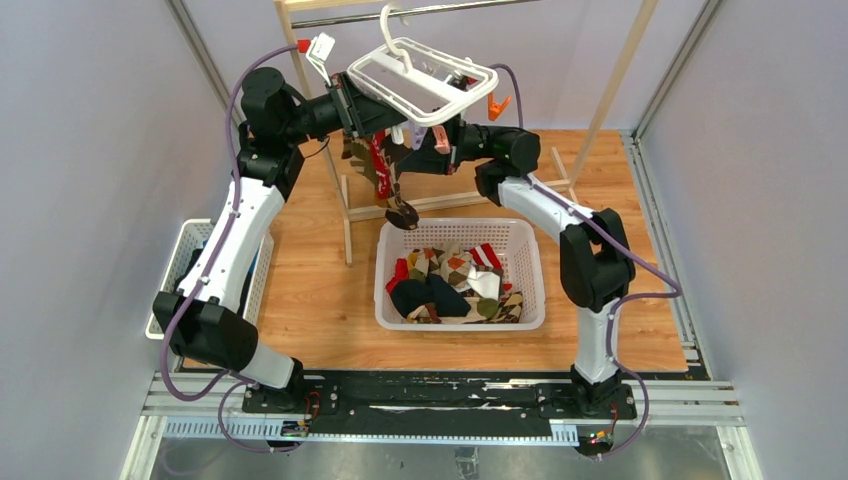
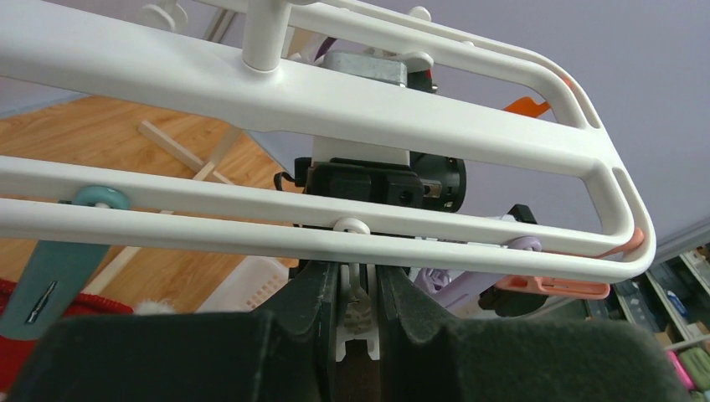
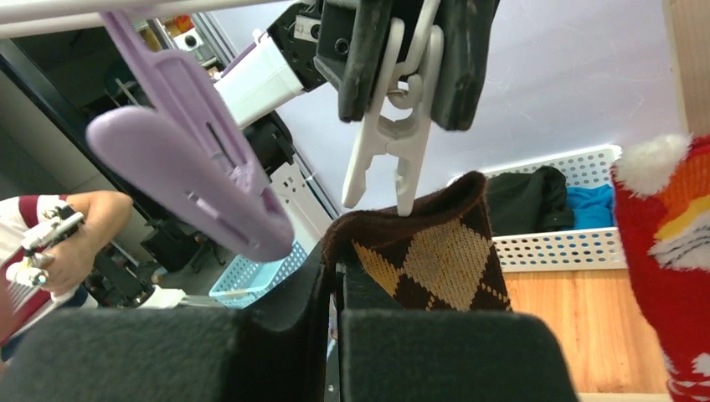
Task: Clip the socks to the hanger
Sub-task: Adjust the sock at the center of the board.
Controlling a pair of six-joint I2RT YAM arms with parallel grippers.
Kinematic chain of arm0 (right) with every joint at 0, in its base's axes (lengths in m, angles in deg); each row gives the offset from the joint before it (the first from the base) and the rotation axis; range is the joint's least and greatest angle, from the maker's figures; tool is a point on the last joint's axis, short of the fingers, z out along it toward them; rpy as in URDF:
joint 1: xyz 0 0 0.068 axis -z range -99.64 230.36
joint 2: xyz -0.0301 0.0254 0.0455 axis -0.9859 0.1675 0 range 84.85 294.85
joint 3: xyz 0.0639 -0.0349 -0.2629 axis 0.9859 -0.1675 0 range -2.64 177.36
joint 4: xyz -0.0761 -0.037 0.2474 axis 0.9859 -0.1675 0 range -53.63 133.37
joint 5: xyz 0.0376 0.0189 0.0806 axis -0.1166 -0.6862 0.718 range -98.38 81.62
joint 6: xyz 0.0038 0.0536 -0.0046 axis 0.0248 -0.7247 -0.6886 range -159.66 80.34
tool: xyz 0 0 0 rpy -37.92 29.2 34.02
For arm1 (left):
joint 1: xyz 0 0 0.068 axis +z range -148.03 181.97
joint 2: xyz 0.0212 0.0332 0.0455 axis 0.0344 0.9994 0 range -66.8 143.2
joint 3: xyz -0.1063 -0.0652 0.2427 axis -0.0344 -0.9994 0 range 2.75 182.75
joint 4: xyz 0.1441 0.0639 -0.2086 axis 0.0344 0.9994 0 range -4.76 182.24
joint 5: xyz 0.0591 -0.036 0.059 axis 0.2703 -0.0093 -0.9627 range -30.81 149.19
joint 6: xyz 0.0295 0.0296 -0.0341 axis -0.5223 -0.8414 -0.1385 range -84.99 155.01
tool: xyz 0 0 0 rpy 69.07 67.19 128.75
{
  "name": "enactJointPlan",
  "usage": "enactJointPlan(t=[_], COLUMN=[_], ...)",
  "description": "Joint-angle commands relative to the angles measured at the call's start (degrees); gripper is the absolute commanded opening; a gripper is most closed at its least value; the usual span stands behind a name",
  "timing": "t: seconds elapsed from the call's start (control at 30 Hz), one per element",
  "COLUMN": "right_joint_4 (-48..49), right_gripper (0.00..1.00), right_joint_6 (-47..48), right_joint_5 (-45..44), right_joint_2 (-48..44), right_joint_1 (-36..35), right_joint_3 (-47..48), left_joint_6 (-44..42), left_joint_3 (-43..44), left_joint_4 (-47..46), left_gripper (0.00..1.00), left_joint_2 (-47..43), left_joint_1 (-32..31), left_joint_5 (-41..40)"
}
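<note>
The white hanger (image 1: 430,85) hangs by its hook from the metal bar, its rails (image 2: 335,100) passing just above my left gripper. My left gripper (image 2: 358,310) is shut on the top of a white clip (image 3: 393,142), which pinches the clip's lower tips apart. Just below it, my right gripper (image 3: 335,285) is shut on a brown-tan argyle sock (image 3: 427,260), whose cuff edge touches the clip's tips. The rest of that sock dangles toward the basket (image 1: 402,212). A red sock (image 3: 670,251) hangs from the frame. More socks (image 1: 455,280) lie in a pile.
A white basket (image 1: 530,260) holds the loose socks. Purple (image 3: 184,176), teal (image 2: 59,280) and salmon (image 2: 553,286) clips dangle from the rails. A wooden rack (image 1: 610,90) stands behind. A second basket (image 3: 553,243) at the left holds dark and blue cloth.
</note>
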Motion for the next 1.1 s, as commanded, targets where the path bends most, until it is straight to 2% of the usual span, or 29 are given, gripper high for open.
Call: enactJointPlan(t=[0.0,0.07,0.2,0.27,0.43,0.6,0.77,0.87,0.97,1.07], right_joint_4=[1.8,-9.1,-47.5,-62.9,-98.5,-124.7,-142.6,-148.1,-152.5,-153.0], right_gripper=[0.0,0.0,0.0,0.0,0.0,0.0,0.0,0.0,0.0,0.0], right_joint_6=[0.2,8.1,35.5,44.8,61.6,74.8,82.5,84.6,84.8,86.3], right_joint_5=[-1.1,-2.0,-8.9,-13.5,-23.7,-34.4,-51.0,-60.6,-72.1,-77.5], right_joint_2=[-3.7,-7.9,-19.5,-23.8,-32.2,-36.4,-39.0,-40.4,-38.6,-34.3], right_joint_1=[-0.4,0.0,0.3,0.2,-0.4,-0.6,-1.1,-3.7,-9.8,-17.7], right_joint_3=[-5.2,-14.8,-30.4,-32.8,-29.1,-18.7,-8.0,-2.0,1.4,0.1], left_joint_6=[-0.6,-0.8,-1.4,-1.5,-1.5,-1.7,-2.1,-2.0,-1.7,-1.7], left_joint_3=[-0.7,-0.5,-0.6,-0.6,-0.5,-0.3,-0.4,-0.2,0.0,0.1], left_joint_4=[1.5,2.0,2.2,3.8,3.9,4.3,4.8,4.9,4.7,4.7], left_gripper=[0.0,0.0,0.0,0.0,0.0,0.0,0.0,0.0,0.0,0.0], left_joint_2=[-0.5,-0.5,-0.6,-0.7,-0.8,-0.9,-0.9,-0.8,-0.6,-0.6], left_joint_1=[-0.1,0.1,0.6,0.6,0.6,0.6,0.7,0.7,0.7,0.7], left_joint_5=[3.8,3.4,3.0,2.8,2.5,2.5,2.3,2.2,2.1,2.3])
